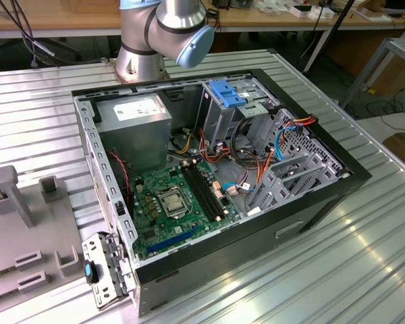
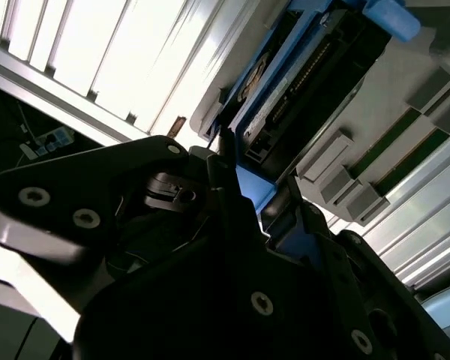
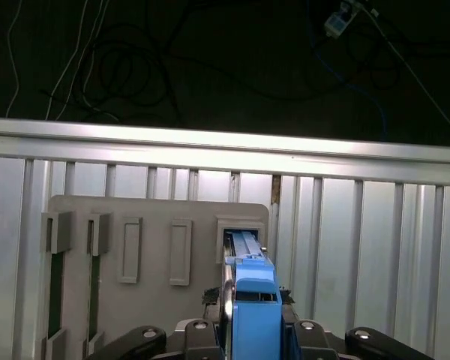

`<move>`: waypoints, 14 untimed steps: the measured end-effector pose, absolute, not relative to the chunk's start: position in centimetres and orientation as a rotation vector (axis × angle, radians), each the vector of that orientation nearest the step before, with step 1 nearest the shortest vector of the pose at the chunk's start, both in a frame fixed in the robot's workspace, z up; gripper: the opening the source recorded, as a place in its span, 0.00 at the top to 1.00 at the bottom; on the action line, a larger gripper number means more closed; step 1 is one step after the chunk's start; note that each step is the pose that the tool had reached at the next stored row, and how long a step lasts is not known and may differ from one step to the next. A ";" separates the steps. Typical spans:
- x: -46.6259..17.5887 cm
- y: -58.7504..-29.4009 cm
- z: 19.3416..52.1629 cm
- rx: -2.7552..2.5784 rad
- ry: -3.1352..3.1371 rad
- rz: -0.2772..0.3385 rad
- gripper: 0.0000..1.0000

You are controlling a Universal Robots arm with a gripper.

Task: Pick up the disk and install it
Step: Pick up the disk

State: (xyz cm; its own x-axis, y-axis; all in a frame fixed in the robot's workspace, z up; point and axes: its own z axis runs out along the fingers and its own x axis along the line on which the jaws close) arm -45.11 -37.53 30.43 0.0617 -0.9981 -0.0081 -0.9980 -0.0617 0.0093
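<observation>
Finding: the task is at its first stage. The disk [image 3: 256, 315] has not been installed. In both wrist views it stands on edge in a slot of the grey holder plate [image 3: 150, 214], which lies on the ribbed metal table [image 3: 360, 240]. My claw [image 3: 255, 281] sits directly over it.

Claw state: my claw lies close against the disk's blue frame on both sides. I cannot tell whether it is pressed onto the frame or merely straddling it. Nor can I tell whether the disk has risen at all out of its slot.

Location: in the exterior view the holder plate sits at 9 o'clock of the open computer case [image 1: 324, 196], close beside it. The drive cage [image 1: 223, 115] stands at about 1 o'clock inside the case and has a blue plastic piece on top. Lifting, carrying and seating the disk are all outstanding, as I judge it.

Condition of the disk: it has a bright blue plastic frame, with long rails running down into the slot and a blocky blue tab at the near end. In the second wrist view a dark flat body lies between the rails. I see no damage.
</observation>
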 end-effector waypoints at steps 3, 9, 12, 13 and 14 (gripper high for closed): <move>-45.1 -37.5 30.4 2.287 -2.152 -0.019 0.62; -45.1 -37.5 30.4 2.233 -2.208 -0.019 0.62; -45.1 -37.5 30.4 2.232 -2.209 -0.019 0.62; -45.1 -37.5 30.4 2.231 -2.210 -0.019 0.62; -45.1 -37.5 30.4 2.231 -2.211 -0.019 0.62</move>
State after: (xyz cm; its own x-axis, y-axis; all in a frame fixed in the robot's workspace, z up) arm -45.11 -37.53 30.39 0.0091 -0.9999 -0.0082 -0.9999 -0.0091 0.0093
